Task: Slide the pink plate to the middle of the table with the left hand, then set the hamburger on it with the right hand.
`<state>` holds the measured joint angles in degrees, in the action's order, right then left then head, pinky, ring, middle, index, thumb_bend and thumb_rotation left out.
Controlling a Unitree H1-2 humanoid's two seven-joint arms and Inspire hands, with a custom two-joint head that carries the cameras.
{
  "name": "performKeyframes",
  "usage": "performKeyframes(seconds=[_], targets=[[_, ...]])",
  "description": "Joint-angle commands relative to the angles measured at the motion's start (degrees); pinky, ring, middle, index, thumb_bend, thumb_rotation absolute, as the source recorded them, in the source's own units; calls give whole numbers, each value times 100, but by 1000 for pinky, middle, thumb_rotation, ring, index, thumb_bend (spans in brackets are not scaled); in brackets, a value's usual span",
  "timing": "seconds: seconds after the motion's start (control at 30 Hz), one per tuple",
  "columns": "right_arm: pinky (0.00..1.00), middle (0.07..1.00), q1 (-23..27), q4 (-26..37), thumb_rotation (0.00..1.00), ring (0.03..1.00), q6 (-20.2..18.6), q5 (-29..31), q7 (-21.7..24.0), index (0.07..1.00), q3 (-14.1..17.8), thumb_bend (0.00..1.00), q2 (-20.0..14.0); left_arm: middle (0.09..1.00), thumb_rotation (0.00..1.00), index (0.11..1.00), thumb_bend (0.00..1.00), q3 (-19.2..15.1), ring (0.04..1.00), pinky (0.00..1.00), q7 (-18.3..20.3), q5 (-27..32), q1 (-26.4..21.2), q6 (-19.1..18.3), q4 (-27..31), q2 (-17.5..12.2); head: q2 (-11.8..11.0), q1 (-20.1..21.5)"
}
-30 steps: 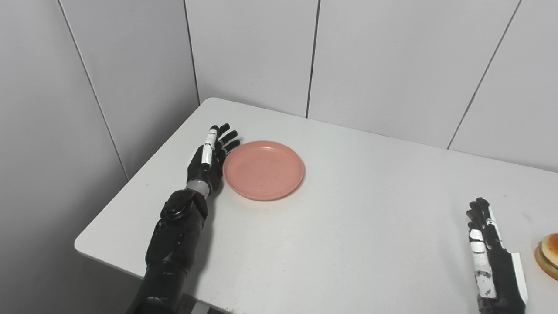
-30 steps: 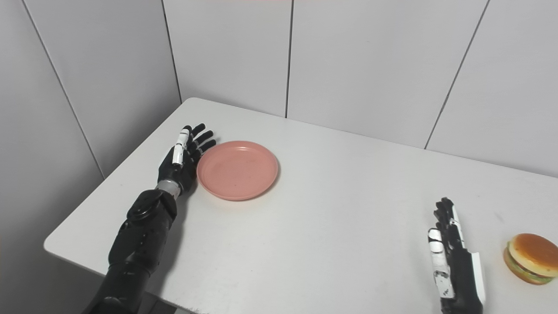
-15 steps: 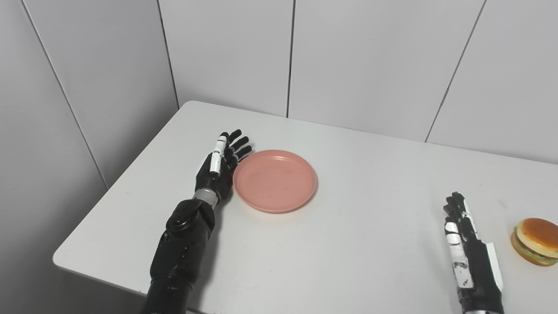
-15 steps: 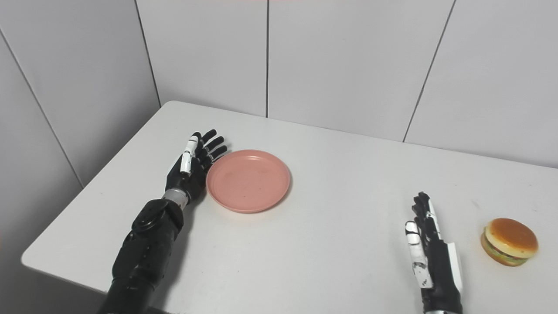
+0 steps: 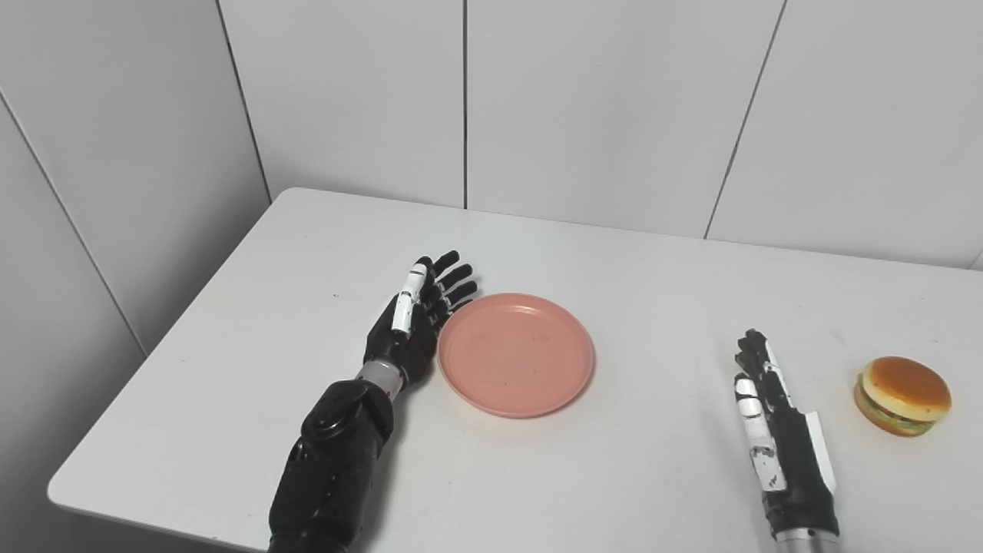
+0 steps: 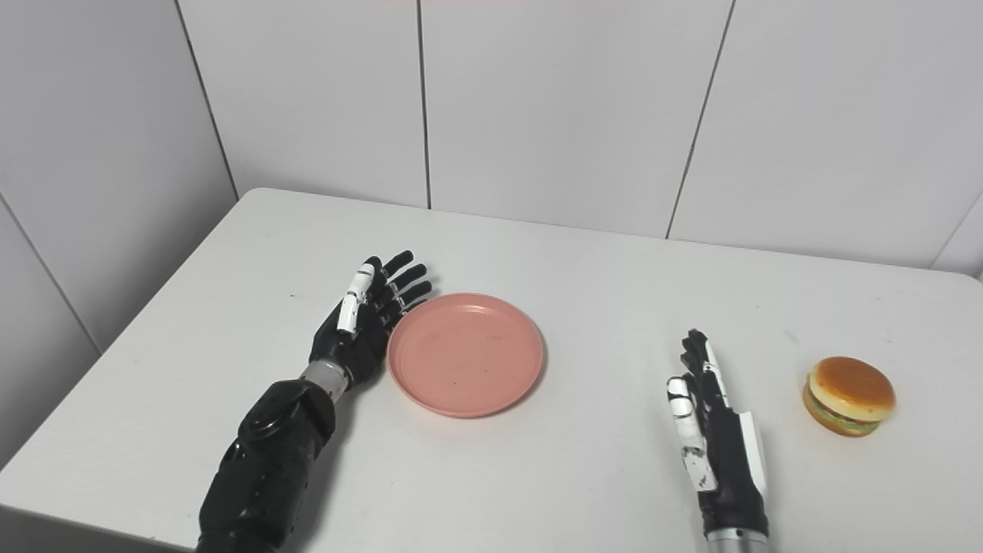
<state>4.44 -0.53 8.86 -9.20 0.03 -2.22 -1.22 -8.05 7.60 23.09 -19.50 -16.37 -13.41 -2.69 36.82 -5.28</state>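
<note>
On the white table, a little left of its middle, lies the pink plate. It is flat on the surface and it holds nothing. The left hand stands on its edge against the left rim of the plate, palm toward it; the fingers are straight and a little spread, and they hold nothing. I judge that it touches the rim, but the contact itself is too small to see surely.

The hamburger sits near the right edge of the table, well apart from the plate. The right hand is between the plate and the hamburger, nearer to the hamburger but not touching it. Its fingers are straight and pressed close together, and it is empty too.

So the first step seems to be in progress: the plate is close to the middle but, as I judge, perhaps not fully there. The second step is not yet begun, because the hamburger is untouched. What is left is to finish the slide, then to take the hamburger with the right hand and set it on the empty plate.
</note>
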Motion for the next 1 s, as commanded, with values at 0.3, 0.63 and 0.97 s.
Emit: performKeyframes(seconds=[0.3,0.63,0.97], targets=[[923,933,-50,54,1000,925,-206,-164,-280,942,-28,363,250,883,1000,881,332,501,874,855,203,11,336,-710,579,262,129,602],[902,926,70,-24,1000,908,-203,-11,-388,936,138,346,287,890,1000,883,332,487,878,861,260,30,369,-699,506,269,152,987],[891,914,200,328,1000,898,-407,-215,-344,926,155,381,72,899,1000,898,329,420,888,877,327,-1,351,-618,433,247,69,1536]])
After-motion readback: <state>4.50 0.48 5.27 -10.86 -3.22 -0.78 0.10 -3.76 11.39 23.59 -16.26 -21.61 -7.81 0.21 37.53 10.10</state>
